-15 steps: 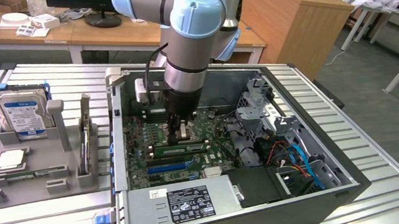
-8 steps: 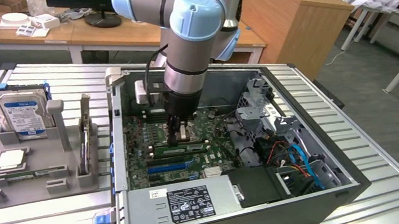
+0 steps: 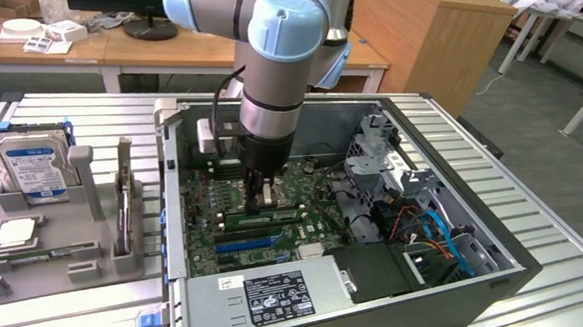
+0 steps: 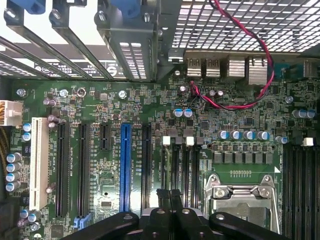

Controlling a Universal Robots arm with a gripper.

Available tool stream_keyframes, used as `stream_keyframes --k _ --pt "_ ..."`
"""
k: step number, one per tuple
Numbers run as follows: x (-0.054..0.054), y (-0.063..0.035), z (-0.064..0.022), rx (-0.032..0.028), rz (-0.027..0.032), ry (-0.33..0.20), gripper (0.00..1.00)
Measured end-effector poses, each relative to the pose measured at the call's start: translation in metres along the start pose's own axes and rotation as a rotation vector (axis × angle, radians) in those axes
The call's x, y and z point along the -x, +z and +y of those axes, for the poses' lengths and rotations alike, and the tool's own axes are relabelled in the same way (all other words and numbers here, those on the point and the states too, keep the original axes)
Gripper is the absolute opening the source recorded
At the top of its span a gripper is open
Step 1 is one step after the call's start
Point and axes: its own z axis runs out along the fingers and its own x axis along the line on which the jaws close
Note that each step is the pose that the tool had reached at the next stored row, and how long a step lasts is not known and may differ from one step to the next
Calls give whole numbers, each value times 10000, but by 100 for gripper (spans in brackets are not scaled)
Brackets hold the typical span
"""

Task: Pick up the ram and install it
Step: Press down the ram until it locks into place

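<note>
we take the open computer case (image 3: 467, 274) as our landmark. nearest to us, at its front edge, lies the grey power supply (image 3: 270, 294) with its label. just beyond it, on the green motherboard (image 3: 276, 235) inside the case, the long blue slot (image 3: 244, 244) lies flat. a little further in, the gripper (image 3: 258, 205) reaches down to the board with its black fingers (image 4: 170, 200) drawn tight together, and the ram (image 3: 264, 217) lies as a narrow green stick right at its tip, seated along the memory slots; we cannot tell whether the fingers pinch it or only press on it. outside the case, toward the exterior view's left, a grey parts holder (image 3: 60, 264) carries a hard drive (image 3: 29, 164) standing on edge.
</note>
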Motion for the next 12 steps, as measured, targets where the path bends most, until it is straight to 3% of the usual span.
stream_keyframes --k 12 --pt "-1 25 -1 0 0 0 11"
